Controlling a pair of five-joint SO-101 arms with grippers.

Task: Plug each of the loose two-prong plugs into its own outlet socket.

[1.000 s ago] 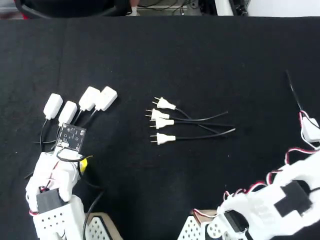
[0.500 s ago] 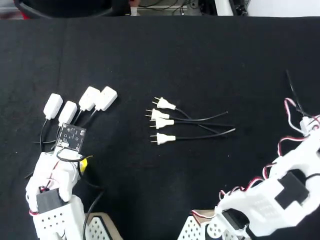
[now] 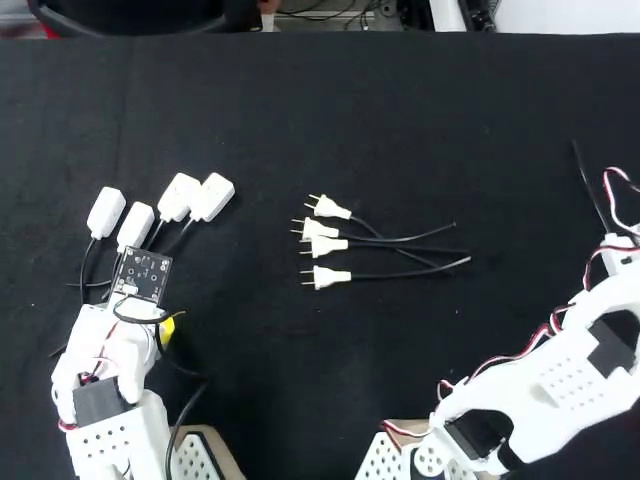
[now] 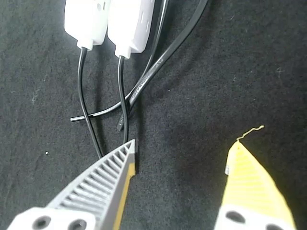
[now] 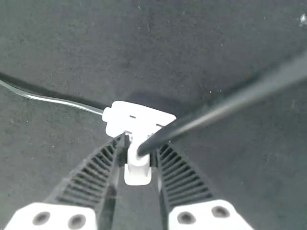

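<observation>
Moved: over the last second the right arm [image 3: 560,385] has swung out toward the right edge of the table [image 3: 400,110]. The left arm [image 3: 105,375], the loose plugs and the sockets sit where they were.
Right gripper [image 5: 139,143]: from its wrist camera I see the fingers pressed together on a small white plug [image 5: 138,173], pinching it from both sides.
Held plug: it butts against a wider white block [image 5: 139,120] with two slots on its face. A black cable [image 5: 230,103] runs off from the plug, and a thin pale wire [image 5: 48,98] leaves the block's other side.
Left gripper [image 4: 184,146]: the grey and yellow fingers are spread wide over bare cloth with nothing between them, near the black leads [image 4: 144,81] of two sockets [image 4: 108,21].
Loose plugs [image 3: 325,242]: four lie mid-table in a rough column, prongs pointing toward the sockets' side. Their black leads [image 3: 410,250] trail away toward the right arm's side, and the plugs are well apart from both arms.
Outlet sockets [image 3: 160,210]: four white ones are fanned out just beyond the left arm's tip, none with a plug in it, well apart from the loose plugs.
Table: covered in black cloth.
</observation>
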